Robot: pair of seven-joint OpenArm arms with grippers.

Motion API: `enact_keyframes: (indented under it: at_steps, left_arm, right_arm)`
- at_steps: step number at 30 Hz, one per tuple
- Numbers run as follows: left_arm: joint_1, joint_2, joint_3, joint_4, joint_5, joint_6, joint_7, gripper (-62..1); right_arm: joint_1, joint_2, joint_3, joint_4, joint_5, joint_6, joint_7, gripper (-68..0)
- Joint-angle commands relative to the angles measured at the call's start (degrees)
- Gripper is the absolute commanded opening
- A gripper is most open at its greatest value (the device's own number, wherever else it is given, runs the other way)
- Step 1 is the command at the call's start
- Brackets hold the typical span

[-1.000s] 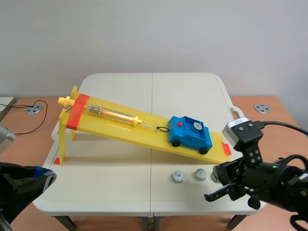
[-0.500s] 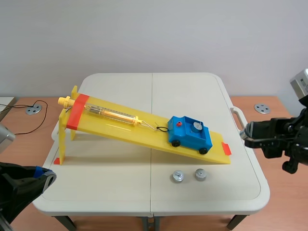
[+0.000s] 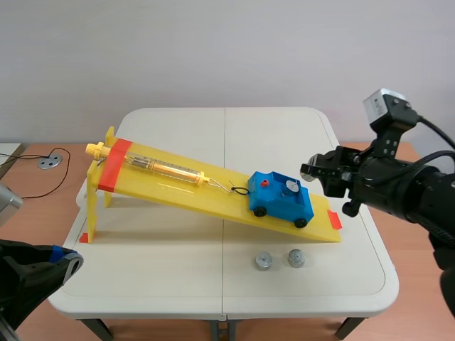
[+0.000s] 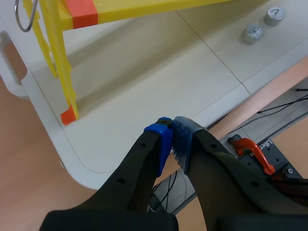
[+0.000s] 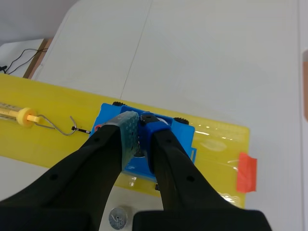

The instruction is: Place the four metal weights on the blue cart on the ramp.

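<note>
R hand empty, by blue cart

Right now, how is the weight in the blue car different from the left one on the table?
The cart weight rides in the blue cart on the yellow ramp; the table weight sits on the white table beside it. The cart weight is walled in by the cart; the table weight stands in the open. Both are round and silvery.

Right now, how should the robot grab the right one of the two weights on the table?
Come straight down on the right weight, jaws pinching its round sides front and back: it stands low and upright, with the other weight close beside it.
</note>
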Motion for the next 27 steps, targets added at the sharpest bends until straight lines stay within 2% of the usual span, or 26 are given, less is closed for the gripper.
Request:
enact_keyframes:
  at_steps: [1,9,18,24,27]
  left_arm:
    - [-0.5,1.2,-0.8,4.2,-4.4,-1.0,-5.0,-56.9]
    - [-0.5,1.2,-0.8,4.2,-4.4,-1.0,-5.1,-56.9]
    - [-0.5,1.2,-0.8,4.2,-4.4,-1.0,-5.1,-56.9]
    - [-0.5,1.2,-0.8,4.2,-4.4,-1.0,-5.1,-56.9]
    - [-0.5,1.2,-0.8,4.2,-4.4,-1.0,-5.1,-56.9]
  right_arm:
    - [5.4,1.5,-1.6,2.4,3.5,1.2,7.1,-66.9]
    - [7.5,1.5,-3.1,-2.6,2.2,1.4,8.0,-66.9]
    - [7.9,1.6,-3.1,-3.7,0.8,1.4,8.6,-66.5]
    - [7.9,1.6,-1.7,-3.7,0.7,1.4,10.1,-48.5]
    - [7.9,1.6,0.6,-3.3,0.8,3.6,10.5,-44.3]
